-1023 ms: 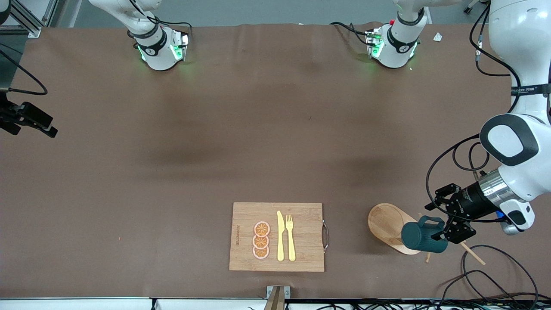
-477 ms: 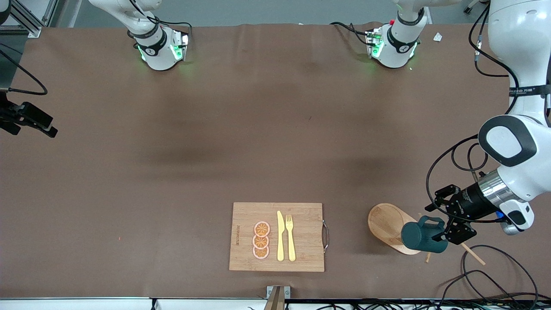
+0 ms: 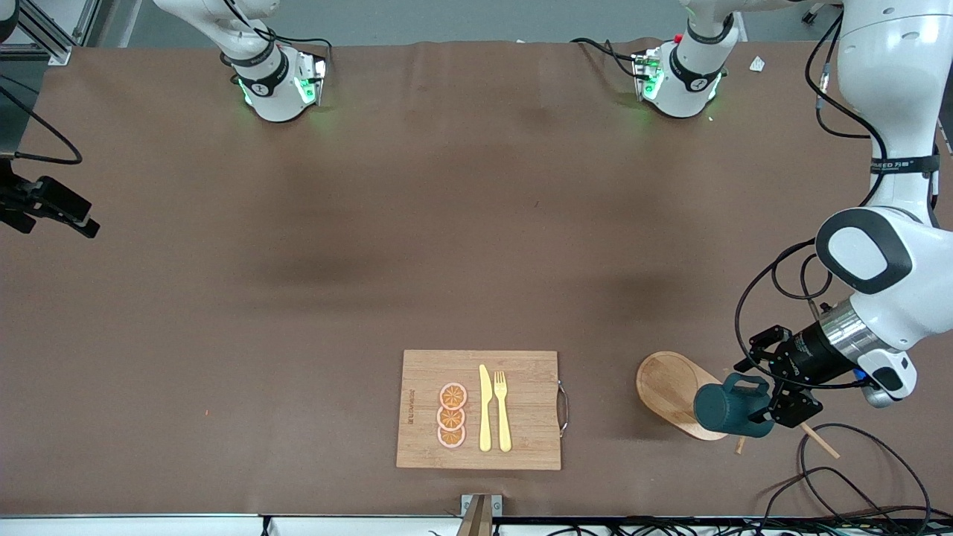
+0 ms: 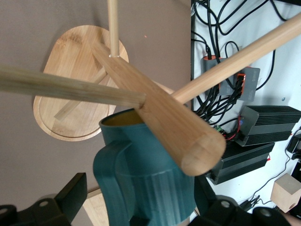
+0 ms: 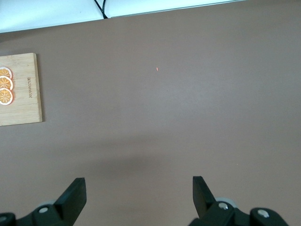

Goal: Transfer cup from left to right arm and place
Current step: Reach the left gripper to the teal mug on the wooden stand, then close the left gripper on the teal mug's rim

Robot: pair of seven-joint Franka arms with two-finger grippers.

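The dark teal cup [image 3: 728, 412] lies on its side against a wooden peg rack [image 3: 666, 383], handle up, near the left arm's end of the table. In the left wrist view the cup [image 4: 155, 174] fills the space between my fingers [image 4: 74, 195], its tan inside just showing under the rack's thick stem [image 4: 162, 122]. My left gripper [image 3: 765, 393] is open around the cup's mouth end, jaws spread on both sides. My right gripper [image 3: 83, 223] waits open and empty at the right arm's end of the table; its wrist view shows bare table between the fingers [image 5: 75, 193].
A bamboo cutting board [image 3: 479, 409] with orange slices [image 3: 452, 415], a yellow knife and a fork lies near the front edge. It also shows in the right wrist view [image 5: 21, 89]. Loose cables [image 3: 841, 461] lie by the rack.
The left arm has shifted slightly and its gripper has edged a little closer along the cup. The cup and the right arm have not moved.
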